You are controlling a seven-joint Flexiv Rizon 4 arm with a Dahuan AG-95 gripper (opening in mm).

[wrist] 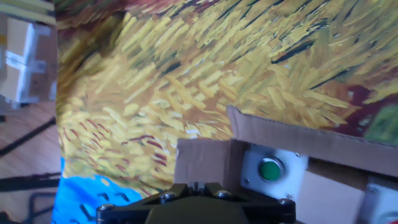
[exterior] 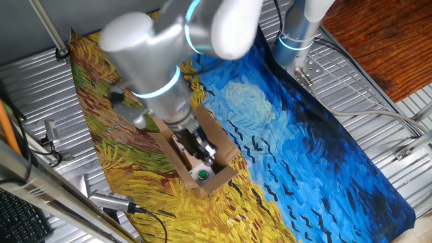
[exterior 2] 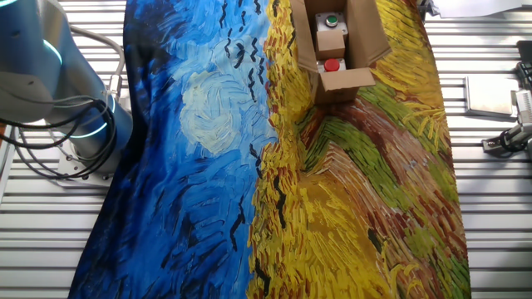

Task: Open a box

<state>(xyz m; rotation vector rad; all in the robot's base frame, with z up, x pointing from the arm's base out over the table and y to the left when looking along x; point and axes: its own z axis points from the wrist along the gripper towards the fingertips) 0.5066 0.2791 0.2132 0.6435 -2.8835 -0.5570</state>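
The box (exterior: pixel 217 156) is brown cardboard and stands on the yellow part of the painted cloth, with its top flaps folded outward. Inside lies a white unit with a green button (exterior: pixel 202 175). The other fixed view shows the box (exterior 2: pixel 363 33) at the top edge, holding a green button (exterior 2: pixel 332 21) and a red button (exterior 2: pixel 332 65). My gripper (exterior: pixel 198 148) hangs over the box's open top. In the hand view my gripper (wrist: pixel 198 185) has its fingers together, just in front of an end flap (wrist: pixel 204 160). I see nothing held between them. My gripper does not show in the other fixed view.
The cloth (exterior: pixel 297 148) covers a slatted metal table. A second arm's base (exterior 2: pixel 75 124) with cables stands beside the blue part. A cabled tool (exterior: pixel 111 200) lies at the table's near edge. Metal parts (exterior 2: pixel 507 137) lie off the cloth.
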